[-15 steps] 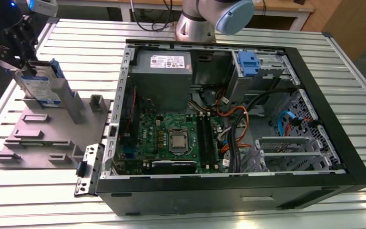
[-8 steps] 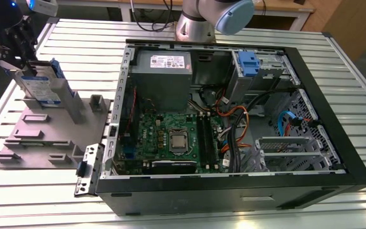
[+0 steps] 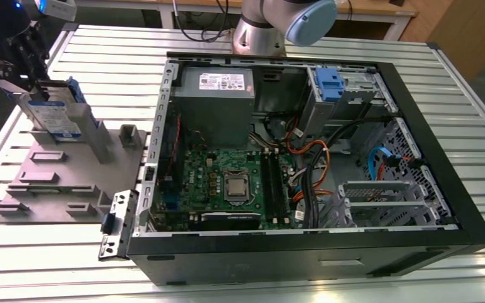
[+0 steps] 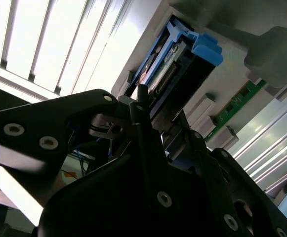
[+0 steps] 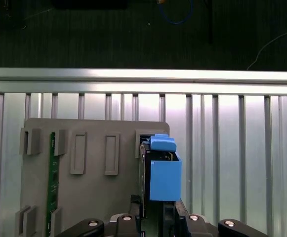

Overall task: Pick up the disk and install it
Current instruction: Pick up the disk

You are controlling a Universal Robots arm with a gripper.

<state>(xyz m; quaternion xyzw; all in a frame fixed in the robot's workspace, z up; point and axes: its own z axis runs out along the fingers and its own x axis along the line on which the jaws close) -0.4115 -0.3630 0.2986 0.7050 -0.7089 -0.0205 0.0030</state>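
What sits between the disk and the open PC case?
Exterior view: a short grey post on the fixture plate stands between disk and case; otherwise bare plate.

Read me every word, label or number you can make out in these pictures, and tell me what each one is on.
White label on the power-supply box: print too small to read.
White-and-blue label on the disk: print too blurred to read.
Markings on the motherboard: too small to read.
No text can be quoted; nothing is legible.

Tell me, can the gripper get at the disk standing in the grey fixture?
Probably yes: in the first wrist view the gripper sits right at the disk, upright in the grey fixture, with nothing between them.
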